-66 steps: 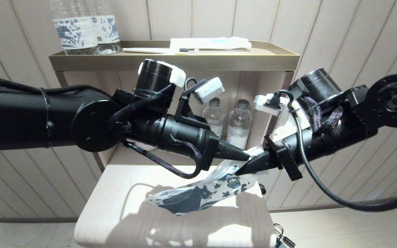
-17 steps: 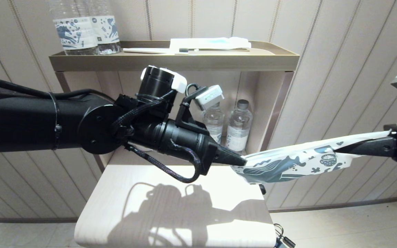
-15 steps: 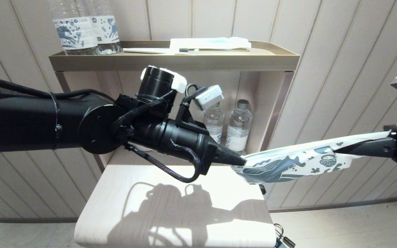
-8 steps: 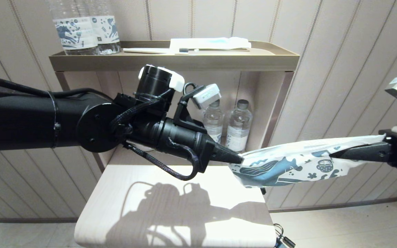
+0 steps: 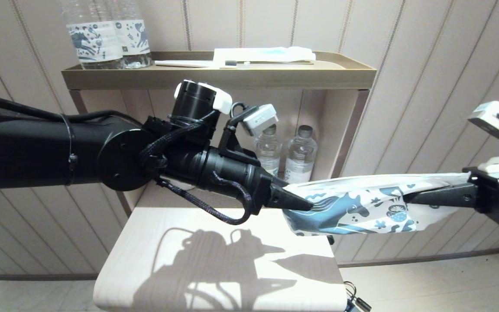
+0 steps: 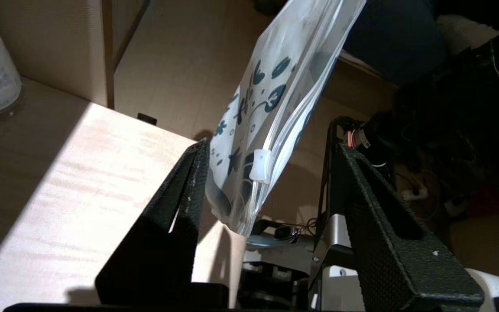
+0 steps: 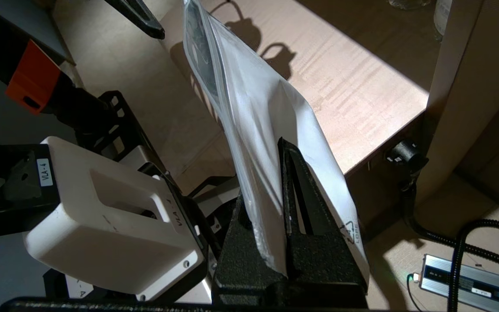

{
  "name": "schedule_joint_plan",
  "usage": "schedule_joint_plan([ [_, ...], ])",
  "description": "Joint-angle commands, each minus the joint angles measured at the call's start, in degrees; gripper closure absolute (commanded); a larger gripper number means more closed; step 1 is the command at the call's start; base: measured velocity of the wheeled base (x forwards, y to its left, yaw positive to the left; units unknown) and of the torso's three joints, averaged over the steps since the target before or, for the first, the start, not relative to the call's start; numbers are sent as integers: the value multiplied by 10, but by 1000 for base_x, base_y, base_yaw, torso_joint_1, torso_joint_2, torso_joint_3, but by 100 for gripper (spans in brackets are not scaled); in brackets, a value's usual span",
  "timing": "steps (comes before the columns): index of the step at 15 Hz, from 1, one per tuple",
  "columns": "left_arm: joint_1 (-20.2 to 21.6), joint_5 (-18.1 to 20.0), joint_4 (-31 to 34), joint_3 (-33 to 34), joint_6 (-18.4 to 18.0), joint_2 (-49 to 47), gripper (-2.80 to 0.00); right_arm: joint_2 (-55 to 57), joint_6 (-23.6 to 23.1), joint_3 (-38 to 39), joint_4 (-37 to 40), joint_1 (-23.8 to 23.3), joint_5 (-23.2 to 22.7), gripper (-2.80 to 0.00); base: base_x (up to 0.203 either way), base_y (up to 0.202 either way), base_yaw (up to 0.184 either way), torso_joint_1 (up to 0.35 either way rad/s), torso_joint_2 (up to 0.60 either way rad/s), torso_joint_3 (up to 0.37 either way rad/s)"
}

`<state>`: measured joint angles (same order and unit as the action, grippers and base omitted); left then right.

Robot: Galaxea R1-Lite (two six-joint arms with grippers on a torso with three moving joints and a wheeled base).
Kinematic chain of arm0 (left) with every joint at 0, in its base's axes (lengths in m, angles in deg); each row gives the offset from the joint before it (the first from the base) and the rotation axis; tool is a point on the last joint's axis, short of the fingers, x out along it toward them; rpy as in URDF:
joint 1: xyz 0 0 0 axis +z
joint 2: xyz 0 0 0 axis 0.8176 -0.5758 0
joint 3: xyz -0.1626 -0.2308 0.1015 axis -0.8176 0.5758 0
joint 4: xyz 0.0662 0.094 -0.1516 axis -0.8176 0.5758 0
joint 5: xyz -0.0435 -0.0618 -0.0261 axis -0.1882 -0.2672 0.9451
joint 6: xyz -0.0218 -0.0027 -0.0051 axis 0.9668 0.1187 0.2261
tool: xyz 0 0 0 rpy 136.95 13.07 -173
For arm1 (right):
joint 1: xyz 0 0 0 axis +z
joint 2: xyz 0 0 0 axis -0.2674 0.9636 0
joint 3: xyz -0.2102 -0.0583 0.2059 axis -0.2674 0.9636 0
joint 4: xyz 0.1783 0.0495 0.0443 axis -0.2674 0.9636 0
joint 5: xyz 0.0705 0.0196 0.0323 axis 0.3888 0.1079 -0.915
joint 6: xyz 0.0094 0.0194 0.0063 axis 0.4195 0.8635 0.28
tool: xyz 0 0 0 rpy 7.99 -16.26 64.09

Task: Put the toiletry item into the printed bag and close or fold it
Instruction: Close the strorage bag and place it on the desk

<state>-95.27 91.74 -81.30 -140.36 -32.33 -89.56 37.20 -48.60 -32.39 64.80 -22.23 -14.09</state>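
The printed bag (image 5: 362,208), white with a dark blue horse and small motifs, hangs stretched sideways above the right edge of the table. My right gripper (image 5: 409,197) is shut on its right end, and the plastic is pinched between the black fingers (image 7: 301,203). My left gripper (image 6: 271,146) stands open around the bag's other end (image 6: 249,143). The white zip slider (image 6: 260,167) lies between the jaws, and the plastic rests near one finger (image 6: 189,182). In the head view the left gripper (image 5: 306,203) meets the bag's left tip. The toiletry item is hidden.
A pale wood table (image 5: 215,260) lies below the arms. The brass tray (image 5: 215,76) on the shelf holds labelled water bottles (image 5: 102,39), a blue-striped white packet (image 5: 267,54) and a white toothbrush (image 5: 189,63). Two small bottles (image 5: 284,156) stand in the niche. Cables and a power adapter (image 7: 466,281) lie on the floor.
My left gripper has opened and let go of the bag's end. The right gripper has moved rightward and a little higher with the bag, which has shifted right.
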Motion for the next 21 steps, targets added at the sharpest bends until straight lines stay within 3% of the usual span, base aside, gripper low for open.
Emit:
schedule_joint_plan([
  [1, 16, 3, -2, -6, 0, 0, -280, 11, -1, -1, 2, 4, -3, 0, 0, 0, 0, 0, 0, 0],
  [5, 88, -1, 9, 10, 0, 29, -280, 47, 1, -9, -7, 17, 0, 0, 0, 0, 0, 0, 0, 0],
  [8, 128, -67, 75, 14, -4, 51, -280, 90, 13, -28, -16, 57, 9, 0, 0, 0, 0, 0, 0, 0],
  [12, 138, -93, 82, 98, -6, 110, -280, 147, 23, -57, -18, 99, 48, 0, 0, 0, 0, 0, 0, 0],
  [13, 142, -110, 81, 116, -5, 131, -280, 159, 24, -70, -20, 103, 54, -280, 0, 0, 0, 0, 0, 0],
  [17, 168, -144, 80, 196, 6, 212, -280, 209, 56, -131, -24, 125, 85, -280, 0, 0, 0, 0, 0, 0],
  [21, 190, -162, 80, 245, 9, 271, -280, 208, 73, -154, -25, 166, 153, -280, 0, 0, 0, 0, 0, 0],
])
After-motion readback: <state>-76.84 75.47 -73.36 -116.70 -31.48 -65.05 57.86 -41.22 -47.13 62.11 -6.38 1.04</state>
